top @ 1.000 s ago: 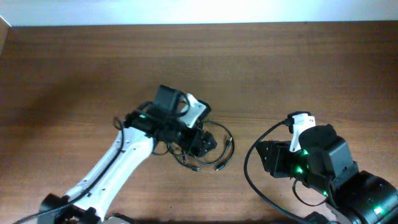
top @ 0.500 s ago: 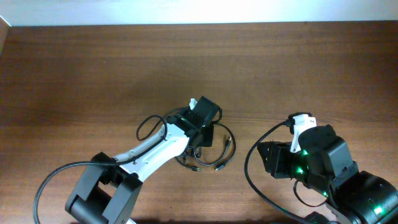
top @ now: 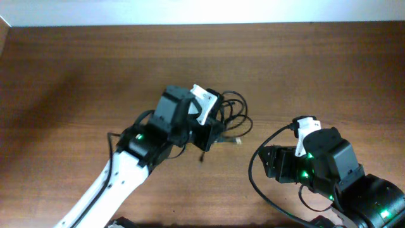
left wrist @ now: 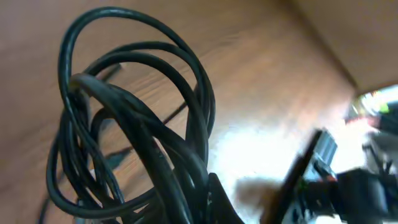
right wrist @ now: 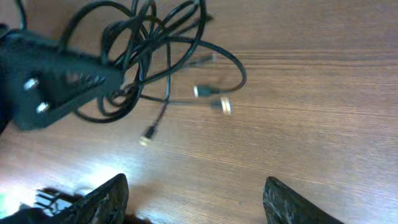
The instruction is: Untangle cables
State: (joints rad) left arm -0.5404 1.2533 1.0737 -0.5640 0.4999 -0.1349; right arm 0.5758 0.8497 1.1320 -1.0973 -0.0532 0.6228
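The cables (top: 231, 113) are a tangle of thin black loops at the table's middle, with a small plug end (top: 238, 141) trailing toward me. My left gripper (top: 211, 131) is shut on the bundle's left side. In the left wrist view the cables (left wrist: 130, 118) fill the left half of the frame, pinched at my left gripper (left wrist: 202, 202). The right wrist view shows the cables (right wrist: 155, 50) dangling, with plug ends (right wrist: 200, 91) low over the wood, beside the black left gripper (right wrist: 53, 81). My right gripper (right wrist: 196, 202) is open and holds nothing; overhead it (top: 271, 162) sits right of the bundle, apart from it.
The brown wooden table (top: 329, 69) spreads around both arms. The right arm's own thick black wire (top: 254, 166) loops beside its wrist. A white wall edge (top: 202, 11) runs along the table's far side.
My left gripper has closed on the cables and carried the bundle up and toward the far side, pulling the loops together. The right arm has stayed in place.
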